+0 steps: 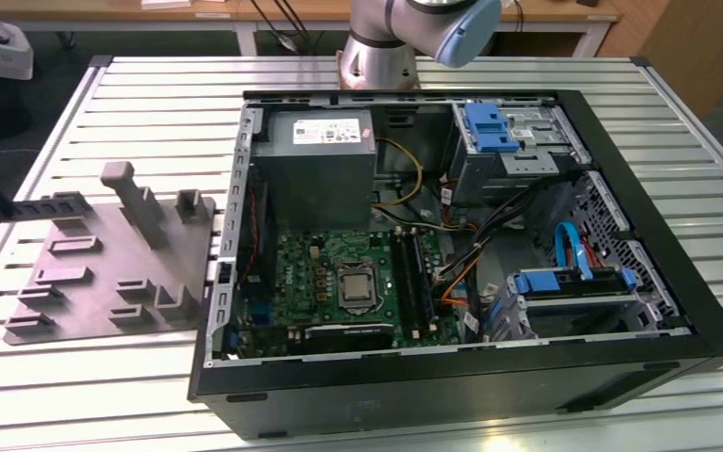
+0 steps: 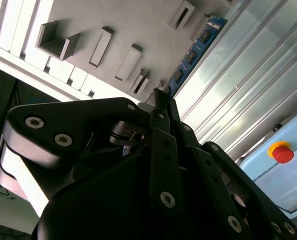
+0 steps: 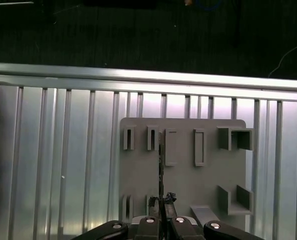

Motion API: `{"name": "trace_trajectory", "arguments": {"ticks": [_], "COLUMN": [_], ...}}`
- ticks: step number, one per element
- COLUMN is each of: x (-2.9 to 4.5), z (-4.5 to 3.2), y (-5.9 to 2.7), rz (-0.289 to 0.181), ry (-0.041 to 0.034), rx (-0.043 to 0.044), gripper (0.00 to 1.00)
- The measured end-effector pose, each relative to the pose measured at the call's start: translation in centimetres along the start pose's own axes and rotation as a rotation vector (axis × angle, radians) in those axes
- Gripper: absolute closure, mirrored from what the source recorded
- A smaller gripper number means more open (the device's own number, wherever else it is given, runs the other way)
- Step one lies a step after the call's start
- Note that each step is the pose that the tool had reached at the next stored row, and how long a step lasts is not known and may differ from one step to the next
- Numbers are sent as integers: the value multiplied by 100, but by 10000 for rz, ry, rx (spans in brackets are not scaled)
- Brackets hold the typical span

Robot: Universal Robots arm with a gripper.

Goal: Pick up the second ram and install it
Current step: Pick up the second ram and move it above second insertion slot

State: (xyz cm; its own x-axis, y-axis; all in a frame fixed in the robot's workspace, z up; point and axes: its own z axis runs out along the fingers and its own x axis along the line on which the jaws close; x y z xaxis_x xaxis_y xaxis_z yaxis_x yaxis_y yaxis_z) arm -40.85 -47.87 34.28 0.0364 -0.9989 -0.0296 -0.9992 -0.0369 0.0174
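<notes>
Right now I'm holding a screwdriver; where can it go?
Bare table slats lie between the grey holder plate and the table's near edge, and beyond the plate toward the arm's base; a strip flanks the PC case on the exterior view's right. Crowded: inside the case, and at the plate, where the gripper holds the second ram.

My gripper (image 2: 161,102) is smooth satin black with bright metal screw heads (image 2: 167,199), the second ram (image 2: 191,55) blue circuit board, the slotted holder block (image 1: 98,273) at the exterior view's left matt grey plastic, the ribbed table (image 1: 148,85) shiny bare metal.
</notes>
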Motion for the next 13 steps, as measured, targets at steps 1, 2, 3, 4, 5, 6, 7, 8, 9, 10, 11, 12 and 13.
{"name": "trace_trajectory", "arguments": {"ticks": [1, 2, 3, 4, 5, 6, 7, 8, 9, 10, 11, 12, 13], "x": [0, 0, -1, -1, -1, -2, -2, -2, -3, -3, -3, -4, -4], "z": [-10, -18, -26, -37, -48, -59, -71, -81, -92, -104, -115, -128, -141], "y": [0, 0, 0, 1, 1, 1, 1, 1, 2, 2, 2, 2, 2], "rz": [0, 0, 0, 0, 0, 0, 0, 0, -1, 0, 0, 0, 0], "ry": [0, -1, -2, -1, -2, -3, -3, -4, -5, -5, -6, -7, -7], "rx": [0, 0, 1, 0, 0, 0, 0, 0, 0, 0, 1, 0, 0], "gripper": [86, 86, 86, 86, 86, 86, 86, 86, 86, 86, 86, 86, 86]}}
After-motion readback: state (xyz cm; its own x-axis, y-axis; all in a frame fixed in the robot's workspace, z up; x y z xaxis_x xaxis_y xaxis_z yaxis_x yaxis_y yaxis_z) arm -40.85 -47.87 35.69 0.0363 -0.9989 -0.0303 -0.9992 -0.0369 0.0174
